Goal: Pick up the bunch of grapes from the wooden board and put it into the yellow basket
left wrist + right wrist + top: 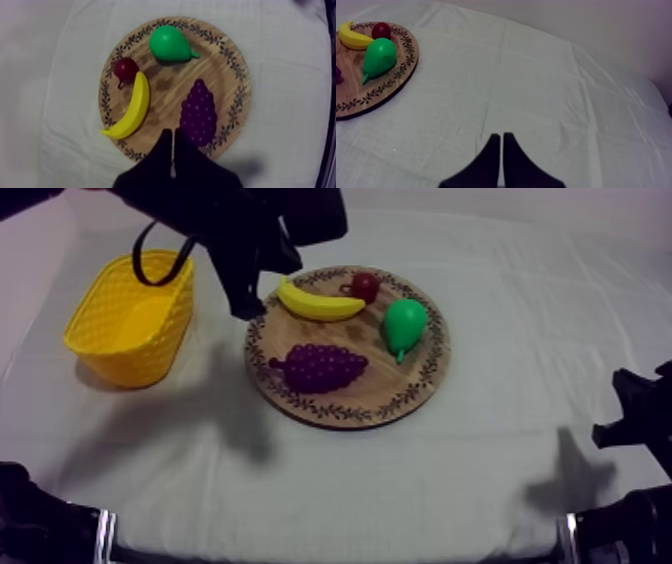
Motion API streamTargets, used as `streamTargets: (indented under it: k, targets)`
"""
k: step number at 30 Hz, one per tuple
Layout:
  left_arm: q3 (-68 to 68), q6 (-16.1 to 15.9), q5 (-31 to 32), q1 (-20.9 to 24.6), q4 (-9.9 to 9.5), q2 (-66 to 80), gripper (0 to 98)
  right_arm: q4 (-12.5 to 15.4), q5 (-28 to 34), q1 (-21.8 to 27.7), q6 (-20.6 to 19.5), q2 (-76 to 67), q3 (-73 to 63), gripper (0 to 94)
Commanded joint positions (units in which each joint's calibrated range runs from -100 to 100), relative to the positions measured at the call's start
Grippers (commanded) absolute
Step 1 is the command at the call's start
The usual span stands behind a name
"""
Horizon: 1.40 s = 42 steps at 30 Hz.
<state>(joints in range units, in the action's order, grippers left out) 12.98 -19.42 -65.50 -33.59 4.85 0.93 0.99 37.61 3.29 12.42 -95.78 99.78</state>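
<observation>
1. Bunch of grapes (318, 368): dark purple, a bumpy cluster of small round beads, wide at one end w/ a short stub stem, tapering at the other. It lay flat on the wooden board (372, 396), on the half nearer the top camera, apart from the other fruit
2. Board: round, pale wood grain, dark leaf-pattern ring along the rim. It sat mid-table on the creased grey-white cloth (420, 478)
3. Other fruit were smooth & glossy: banana (318, 303) yellow & curved; small red fruit (364, 285) round, just beside the banana; pear (404, 325) bright green w/ a thin stem
4. Yellow basket (150, 338): oval, lattice-textured walls. In the top view it stood on the cloth near the board's left, not touching it
5. Left gripper (173, 134): black fingers pressed together into a narrow wedge, holding nothing. The left wrist view looked down at a slant & had it over the board's rim, between the banana's tip & the grapes' wide end. The top view placed it between basket & board
6. Right gripper (501, 136): fingers likewise together, nothing held, over bare cloth, well apart from the board. The right wrist view caught the board's edge w/ pear, banana & red fruit
</observation>
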Motion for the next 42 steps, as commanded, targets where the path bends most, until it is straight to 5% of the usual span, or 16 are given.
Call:
streamTargets:
  k: [1,8,17,20,24,27,32,42]
  targets:
    - [-4.15,-0.26,-7.69,-0.46,-1.51,-0.73,0.0,0.01,-0.03,0.0,0.01,0.02,-0.01,0.3]
    - [-9.25,-2.33,-16.13,-2.09,-6.1,-2.59,0.0,0.01,-0.03,0.0,0.01,0.02,-0.01,0.3]
    - [-10.59,-3.05,-18.13,-1.73,-7.43,-3.7,1.4,0.01,-0.03,0.0,0.01,0.02,-0.01,0.3]
    - [-9.92,-2.93,-17.71,-1.66,-7.56,-3.62,17.9,0.01,-0.03,0.0,0.01,0.02,-0.01,0.3]
    - [-8.28,-3.07,-16.19,-1.48,-7.27,-3.28,65.6,0.01,-0.03,0.0,0.01,0.02,-0.01,0.3]
    - [-7.63,-3.04,-15.45,-1.45,-7.08,-3.18,85.3,0.01,-0.03,0.0,0.01,0.02,-0.01,0.3]
    - [-6.9,-2.74,-14.31,-1.51,-6.88,-3.2,94.4,0.01,-0.03,0.0,0.01,0.02,-0.01,0.3]
    - [-3.87,-2.01,-11.56,-1.27,-6.76,-4.89,96.2,0.01,-0.03,0.0,0.01,0.02,-0.01,0.3]
